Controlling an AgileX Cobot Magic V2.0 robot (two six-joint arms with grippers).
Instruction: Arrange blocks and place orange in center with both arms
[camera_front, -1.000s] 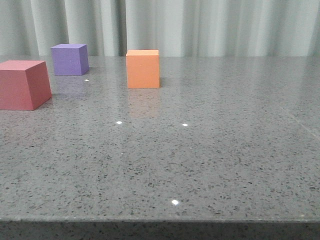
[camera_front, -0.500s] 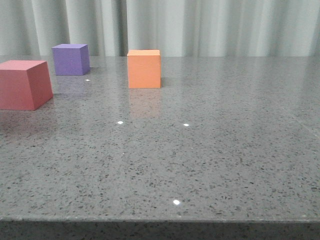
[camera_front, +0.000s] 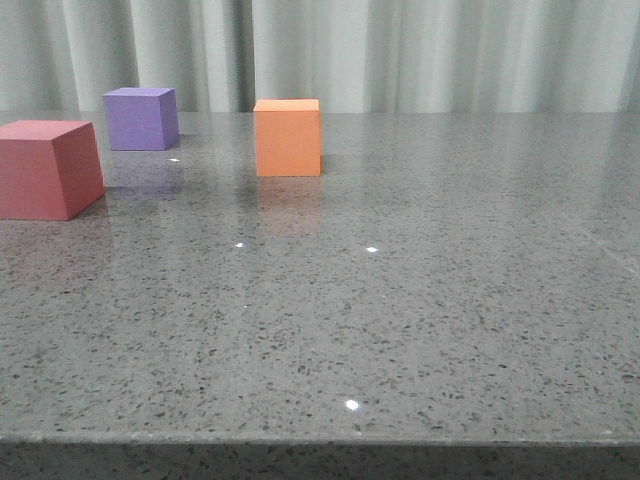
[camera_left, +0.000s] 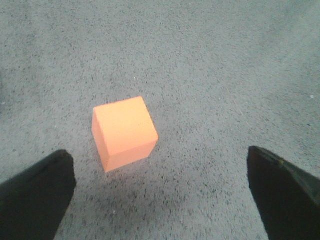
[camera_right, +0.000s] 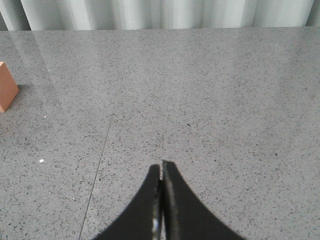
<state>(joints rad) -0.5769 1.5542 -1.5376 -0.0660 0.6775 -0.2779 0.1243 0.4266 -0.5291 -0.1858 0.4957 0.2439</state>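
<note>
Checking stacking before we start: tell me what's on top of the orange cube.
Nothing: the orange cube shows a bare top face in the left wrist view, and the left gripper is open, not touching it. Its underside is hidden against the table.

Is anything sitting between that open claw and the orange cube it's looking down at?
Nothing visible. In the left wrist view the left gripper is open, with only bare table between it and the orange cube.

Front view low over bench (camera_front: 420, 330) facing curtain (camera_front: 450, 55), left wrist looking down close, all sharing orange cube (camera_front: 288, 138)
</note>
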